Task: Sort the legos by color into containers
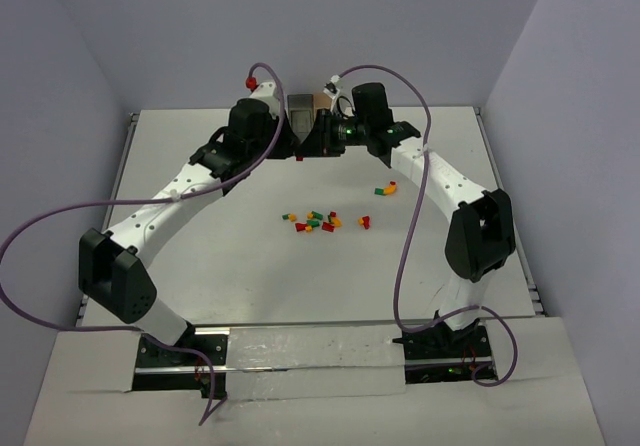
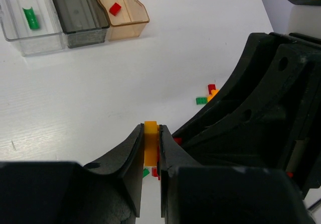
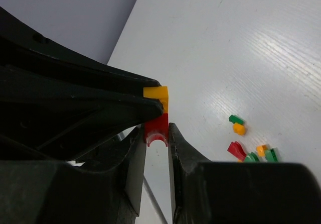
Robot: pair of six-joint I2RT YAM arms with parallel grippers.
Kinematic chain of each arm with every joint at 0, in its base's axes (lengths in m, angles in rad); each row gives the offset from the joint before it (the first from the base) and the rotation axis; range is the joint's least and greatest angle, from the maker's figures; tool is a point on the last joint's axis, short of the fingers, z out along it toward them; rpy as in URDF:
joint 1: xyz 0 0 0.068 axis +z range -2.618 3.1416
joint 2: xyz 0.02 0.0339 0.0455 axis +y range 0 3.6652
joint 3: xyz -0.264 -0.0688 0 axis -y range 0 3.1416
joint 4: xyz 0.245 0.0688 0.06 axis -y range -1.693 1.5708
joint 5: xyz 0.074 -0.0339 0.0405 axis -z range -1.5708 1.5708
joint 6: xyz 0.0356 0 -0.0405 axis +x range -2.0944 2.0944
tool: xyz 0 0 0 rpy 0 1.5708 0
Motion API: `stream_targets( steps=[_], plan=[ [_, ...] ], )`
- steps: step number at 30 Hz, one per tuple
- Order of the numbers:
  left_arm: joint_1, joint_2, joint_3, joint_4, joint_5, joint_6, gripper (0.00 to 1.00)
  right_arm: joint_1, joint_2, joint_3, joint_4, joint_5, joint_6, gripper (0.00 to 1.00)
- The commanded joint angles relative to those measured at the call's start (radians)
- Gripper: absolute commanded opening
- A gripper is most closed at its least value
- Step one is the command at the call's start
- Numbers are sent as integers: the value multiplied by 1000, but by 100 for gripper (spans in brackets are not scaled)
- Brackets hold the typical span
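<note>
Here the left gripper (image 2: 151, 131) clamps the yellow brick (image 2: 150, 139); a red arched brick (image 3: 156, 125) sits stuck directly under the yellow brick, pinched by the right gripper (image 3: 156, 133); pulling apart should run along that stack, both arms equally near.

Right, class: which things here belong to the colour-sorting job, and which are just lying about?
Job: loose bricks; yellow brick and red brick, joined and both gripped; clear box; grey box; orange box.
Lying about: purple cables; red cap.
</note>
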Motion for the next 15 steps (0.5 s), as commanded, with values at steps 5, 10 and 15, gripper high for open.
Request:
stream_targets(
  steps=[5, 10, 15],
  plan=[
    [13, 10, -66, 130, -378, 180, 0, -70, -119, 2, -44, 35, -121, 0],
    [133, 106, -40, 149, -362, 226, 0, -160, -101, 64, -67, 66, -161, 0],
    [172, 142, -63, 456, -22, 309, 0, -167, 91, 266, -118, 212, -207, 0]
  ],
)
